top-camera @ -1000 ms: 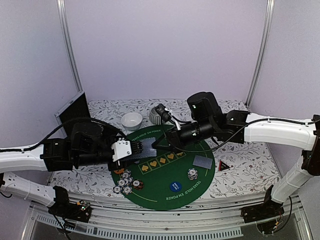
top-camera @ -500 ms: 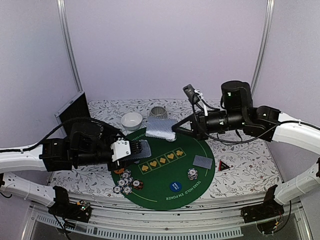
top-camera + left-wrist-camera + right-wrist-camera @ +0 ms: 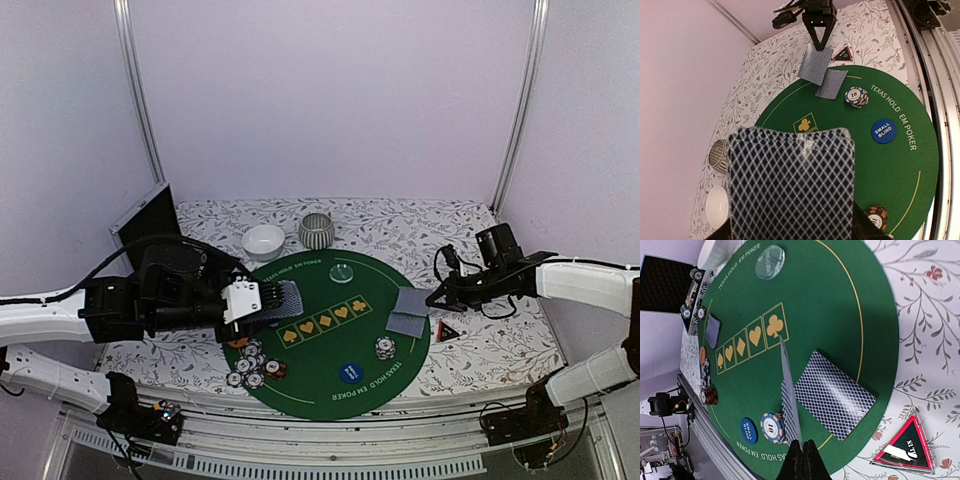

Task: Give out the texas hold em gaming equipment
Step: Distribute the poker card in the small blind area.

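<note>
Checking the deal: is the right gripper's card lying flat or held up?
Held up. The right gripper is shut on the card, seen edge-on in the wrist view, near another card lying flat.

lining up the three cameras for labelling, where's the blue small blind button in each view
Top external: blue small blind button low centre, on the near part of the green mat.
Left wrist: right of centre.
Right wrist: bottom left, by the mat's edge.
Shared landmark: the chip stack beside it in every view.
</note>
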Controlling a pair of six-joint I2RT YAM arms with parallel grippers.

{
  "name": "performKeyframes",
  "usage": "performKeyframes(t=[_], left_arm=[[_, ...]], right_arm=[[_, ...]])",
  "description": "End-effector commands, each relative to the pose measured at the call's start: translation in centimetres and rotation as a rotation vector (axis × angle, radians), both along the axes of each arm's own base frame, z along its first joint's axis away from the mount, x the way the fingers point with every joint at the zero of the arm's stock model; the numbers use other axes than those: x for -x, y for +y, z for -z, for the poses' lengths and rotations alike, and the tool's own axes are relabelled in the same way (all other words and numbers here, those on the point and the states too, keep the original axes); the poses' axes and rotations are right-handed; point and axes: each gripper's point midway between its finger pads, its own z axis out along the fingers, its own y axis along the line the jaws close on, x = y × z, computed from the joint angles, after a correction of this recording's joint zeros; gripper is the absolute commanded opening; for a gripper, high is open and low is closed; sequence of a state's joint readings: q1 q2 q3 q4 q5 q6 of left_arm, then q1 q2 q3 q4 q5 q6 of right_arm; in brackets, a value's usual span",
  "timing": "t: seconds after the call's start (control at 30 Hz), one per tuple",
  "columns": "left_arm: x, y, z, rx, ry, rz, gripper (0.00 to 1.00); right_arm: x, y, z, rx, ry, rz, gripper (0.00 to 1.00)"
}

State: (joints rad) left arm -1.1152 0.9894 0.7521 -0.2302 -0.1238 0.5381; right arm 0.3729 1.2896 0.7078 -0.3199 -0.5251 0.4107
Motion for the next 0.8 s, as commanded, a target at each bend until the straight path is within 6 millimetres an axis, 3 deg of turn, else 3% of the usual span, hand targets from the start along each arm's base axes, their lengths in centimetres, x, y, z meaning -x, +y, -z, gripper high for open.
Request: performKeyframes(t=[0.0, 0.27, 0.57, 0.6, 0.67, 0.77], left_arm=[[-0.3, 0.1, -1.1, 0.036, -0.011, -0.008, 0.51], [-0.4, 0.0, -0.8, 0.027, -0.008, -0.007, 0.51], [-0.4, 0.0, -0.7, 0.023, -0.006, -0.007, 0.52], [-0.4, 0.0, -0.7, 0.024, -0.007, -0.007, 0.52], [-0.4, 0.0, -0.7, 0.024, -0.007, -0.007, 0.52], [-0.4, 0.0, -0.7, 0.025, -0.007, -0.007, 0.52]], right_arm=[[0.5, 0.7, 2.2, -0.011, 0.049, -0.083, 0.02], [-1.0, 1.0, 3.4, -0.061, 0.06, -0.096, 0.02], [-1.2, 0.7, 6.0, -0.063, 0.13, -0.06, 0.02], [-1.3, 0.4, 6.1, -0.05, 0.132, -0.044, 0.04], [-1.4, -0.3, 6.2, -0.009, 0.136, -0.007, 0.19], [-1.7, -1.2, 5.3, 0.034, 0.112, 0.034, 0.33]])
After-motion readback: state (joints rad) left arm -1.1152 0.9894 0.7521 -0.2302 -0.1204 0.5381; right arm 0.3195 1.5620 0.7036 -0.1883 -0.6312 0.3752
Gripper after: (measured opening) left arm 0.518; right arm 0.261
